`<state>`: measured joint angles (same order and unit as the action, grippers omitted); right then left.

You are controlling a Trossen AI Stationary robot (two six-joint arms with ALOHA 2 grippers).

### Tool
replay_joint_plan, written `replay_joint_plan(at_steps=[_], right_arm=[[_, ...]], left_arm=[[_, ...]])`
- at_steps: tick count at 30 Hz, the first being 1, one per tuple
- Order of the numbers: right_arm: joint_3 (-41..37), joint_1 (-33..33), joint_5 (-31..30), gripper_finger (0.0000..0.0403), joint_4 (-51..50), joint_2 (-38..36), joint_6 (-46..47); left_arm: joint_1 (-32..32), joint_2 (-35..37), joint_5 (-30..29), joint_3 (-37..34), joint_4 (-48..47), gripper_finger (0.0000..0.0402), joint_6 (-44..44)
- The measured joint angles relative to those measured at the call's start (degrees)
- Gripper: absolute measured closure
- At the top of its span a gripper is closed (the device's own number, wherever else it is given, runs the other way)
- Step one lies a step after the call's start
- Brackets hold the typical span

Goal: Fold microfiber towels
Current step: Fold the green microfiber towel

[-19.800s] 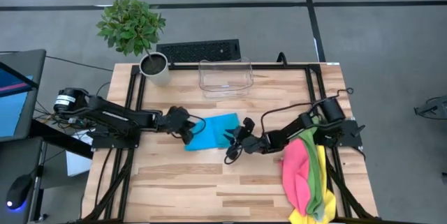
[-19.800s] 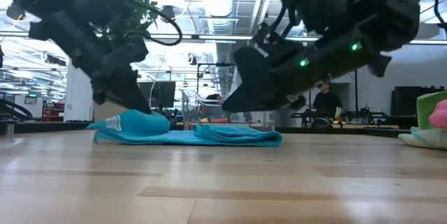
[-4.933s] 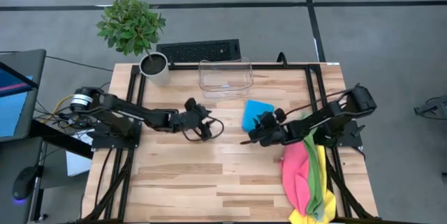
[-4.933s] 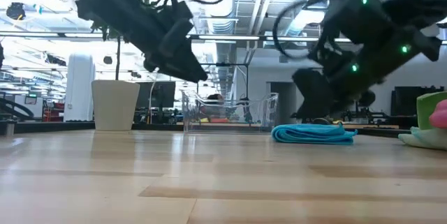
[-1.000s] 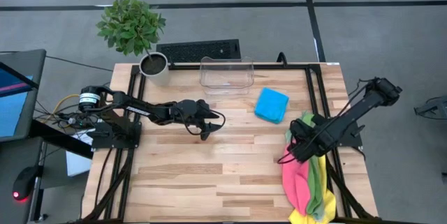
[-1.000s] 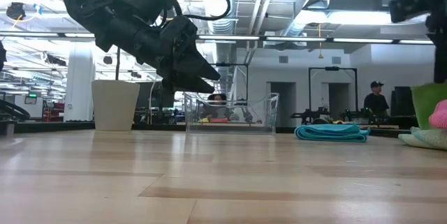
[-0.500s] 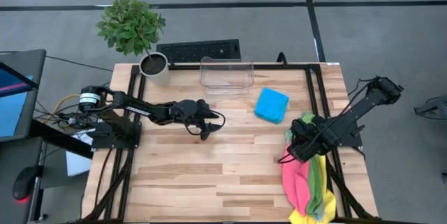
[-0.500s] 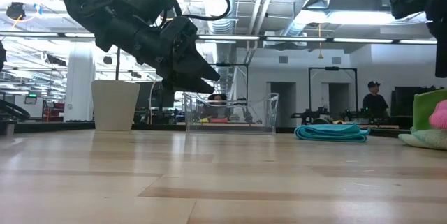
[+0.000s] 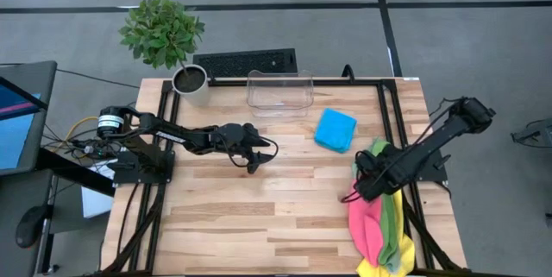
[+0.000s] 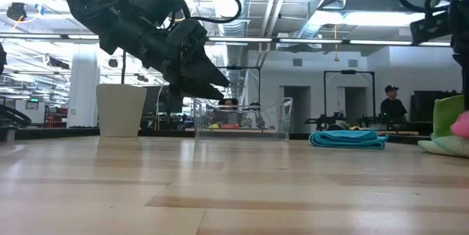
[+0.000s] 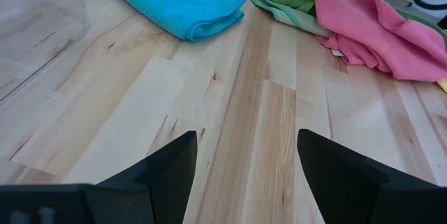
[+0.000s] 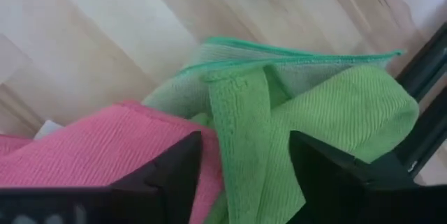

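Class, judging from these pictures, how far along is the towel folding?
Done: the blue towel lies folded near the clear bin. In hand: the open right gripper hovers over the pile of towels. Left: that whole pile is unfolded. The open left gripper waits mid-table.

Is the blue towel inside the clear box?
No, the folded blue towel lies on the bare table, just beside the clear box, which looks empty from above.
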<state>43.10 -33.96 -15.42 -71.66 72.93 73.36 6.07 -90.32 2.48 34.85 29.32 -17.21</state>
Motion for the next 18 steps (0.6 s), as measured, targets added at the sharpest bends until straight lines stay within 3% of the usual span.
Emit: replay_joint_plan(at_steps=[3,7,12,18], right_arm=[[0.01,0.90,-0.08,0.0234,0.29,0.27,-1.32],[0.01,2.17,-0.02,0.0370,-1.03,0.26,-1.90],[1.24,3.23,-0.66,0.0390,-2.23,0.28,-3.34],[15.93,3.13,-6.83,0.0393,-12.56,0.15,-5.81]], left_arm=[[0.02,0.00,-0.08,0.00,0.02,0.0161,0.00],[0.02,0.00,-0.17,0.00,0.05,0.0161,-0.38],[0.02,0.00,-0.16,0.00,0.11,0.0161,-1.05],[0.02,0.00,1.01,0.00,3.82,0.0161,-0.45]])
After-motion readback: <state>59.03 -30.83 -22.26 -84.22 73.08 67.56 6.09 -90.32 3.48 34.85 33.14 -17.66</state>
